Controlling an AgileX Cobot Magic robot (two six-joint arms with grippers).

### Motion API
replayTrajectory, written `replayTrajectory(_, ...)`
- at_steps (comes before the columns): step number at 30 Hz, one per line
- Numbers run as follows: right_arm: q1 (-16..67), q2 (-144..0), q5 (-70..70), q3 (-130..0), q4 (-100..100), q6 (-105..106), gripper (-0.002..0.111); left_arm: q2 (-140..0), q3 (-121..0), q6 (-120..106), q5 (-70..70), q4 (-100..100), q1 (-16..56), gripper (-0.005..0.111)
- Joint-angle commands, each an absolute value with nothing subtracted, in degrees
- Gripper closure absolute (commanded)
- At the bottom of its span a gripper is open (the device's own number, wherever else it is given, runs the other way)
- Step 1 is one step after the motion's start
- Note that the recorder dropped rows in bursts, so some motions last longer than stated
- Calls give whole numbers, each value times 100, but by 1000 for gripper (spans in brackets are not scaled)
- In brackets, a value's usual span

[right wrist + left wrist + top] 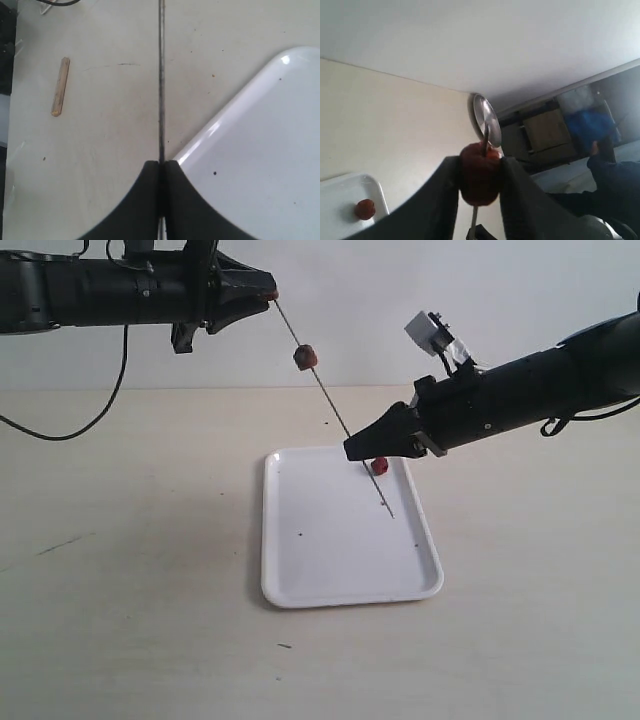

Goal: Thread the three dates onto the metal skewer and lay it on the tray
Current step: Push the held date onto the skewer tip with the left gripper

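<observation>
The metal skewer (335, 410) slants from upper left down to its point over the white tray (340, 570). My left gripper (268, 295) is high up, shut on a dark red date (479, 175) threaded at the skewer's top end. A second date (305, 357) sits on the rod a little lower. My right gripper (350, 450) is shut on the bare rod (161, 90) above the tray's far edge (240, 100). The third date (380, 466) appears to lie on the tray (350, 187) beside the rod, under the right gripper; this date (365, 209) is well apart from the rod in the left wrist view.
A small wooden stick (60, 86) lies on the beige table beside the tray. A black cable (100, 410) hangs from the left arm at the back left. The tray carries a few tiny dark specks (214, 173).
</observation>
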State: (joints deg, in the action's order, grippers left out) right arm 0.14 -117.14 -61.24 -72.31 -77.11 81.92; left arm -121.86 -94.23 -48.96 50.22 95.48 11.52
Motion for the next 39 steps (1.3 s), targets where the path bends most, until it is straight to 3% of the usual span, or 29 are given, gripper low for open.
replayTrajectory(1, 38, -11705, -6066, -7235, -8022, 8360, 108, -12169, -9415, -4945, 5187, 9442, 1163, 79)
replayTrajectory(31, 38, -11705, -6045, -7235, -8785, 8733, 108, -12169, -9415, -5182, 5156, 8917, 1786, 78)
replayTrajectory(39, 38, -11705, -5948, -7235, -8713, 8721, 108, -12169, -9415, -5386, 5167, 8924, 1786, 49)
